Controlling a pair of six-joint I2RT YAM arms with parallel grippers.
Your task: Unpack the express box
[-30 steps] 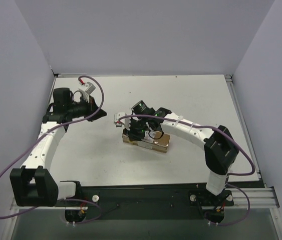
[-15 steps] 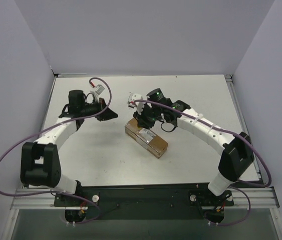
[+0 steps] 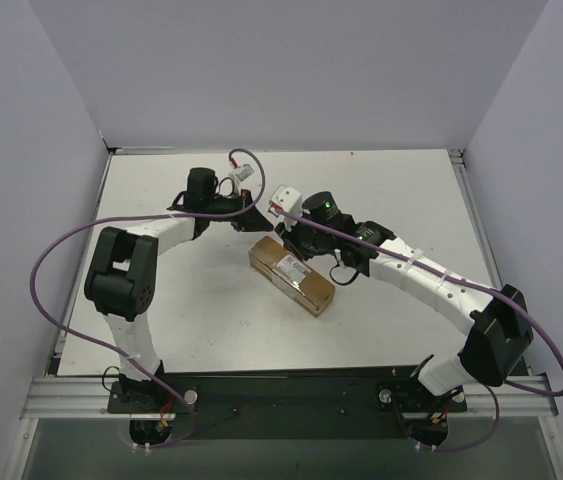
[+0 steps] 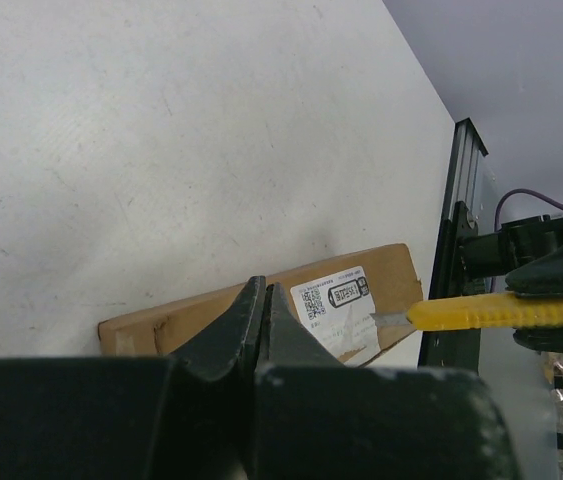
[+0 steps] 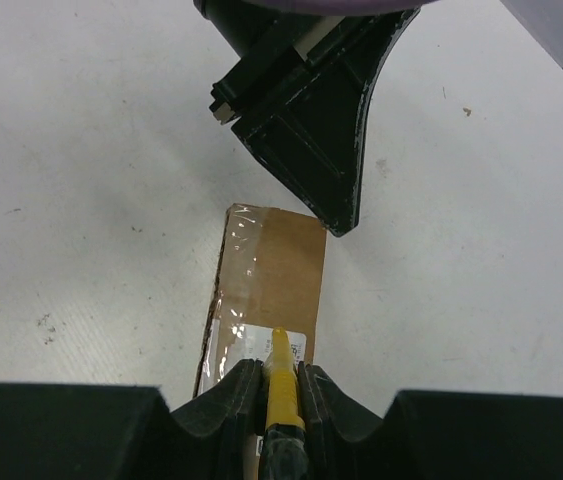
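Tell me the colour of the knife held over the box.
Yellow, with a grey blade tip; the knife shows best in the left wrist view.

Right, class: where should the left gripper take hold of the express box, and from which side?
Probably across the long sides of the express box at its bare end, from above: it lies flat, and the knife held by the right gripper covers the label end.

The left gripper (image 3: pixel 253 222) is now mid-desk, off the left edge. The right gripper (image 3: pixel 289 243), clamping the utility knife (image 5: pixel 281 375), sits nearer the far edge
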